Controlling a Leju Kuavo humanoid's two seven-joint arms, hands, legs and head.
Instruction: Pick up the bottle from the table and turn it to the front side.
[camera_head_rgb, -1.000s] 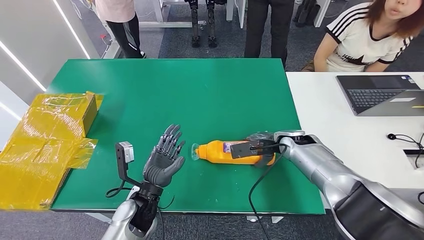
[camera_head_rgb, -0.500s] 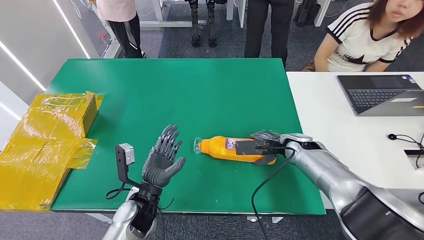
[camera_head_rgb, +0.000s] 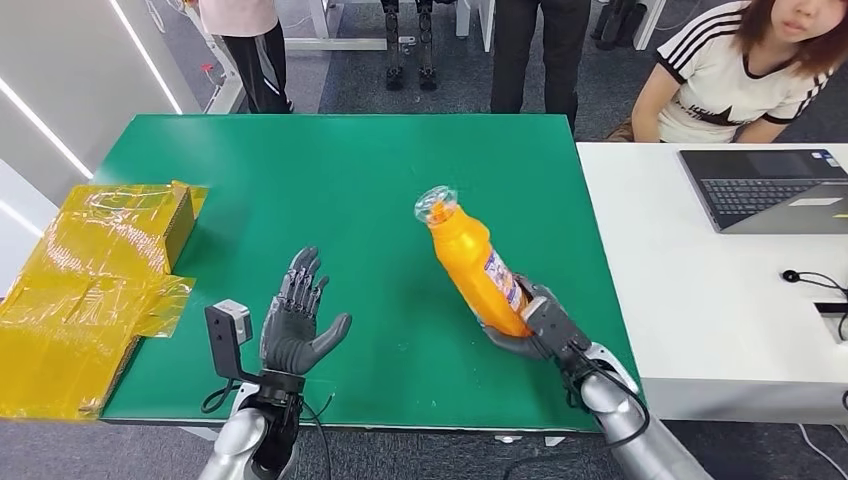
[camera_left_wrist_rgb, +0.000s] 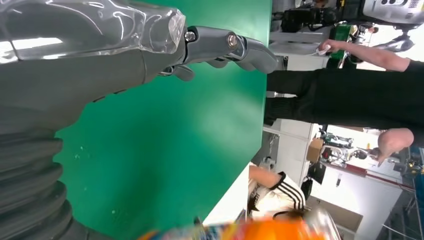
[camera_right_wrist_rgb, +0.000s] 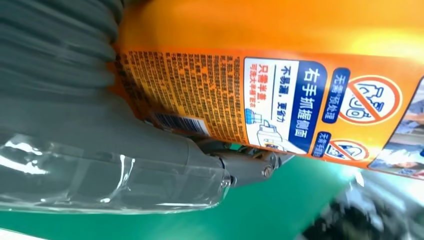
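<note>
Now the right hand (camera_head_rgb: 535, 325) has its fingers wrapped around the orange bottle (camera_head_rgb: 472, 262), tilted above the surface (camera_head_rgb: 330, 180) near its front right corner; left hand (camera_head_rgb: 298, 325) fingers spread wide, holding nothing.

It looked like a robotics lab or office. A green mat (camera_head_rgb: 340, 190) covered a work table beside a white desk (camera_head_rgb: 700, 300) with a laptop (camera_head_rgb: 770, 188) and cables. People (camera_head_rgb: 745, 70) sat and stood around, and robot legs (camera_head_rgb: 408, 45) stood on the grey floor behind.

Chinese "右手抓握侧面" on bottle (camera_right_wrist_rgb: 280, 65) label
</note>
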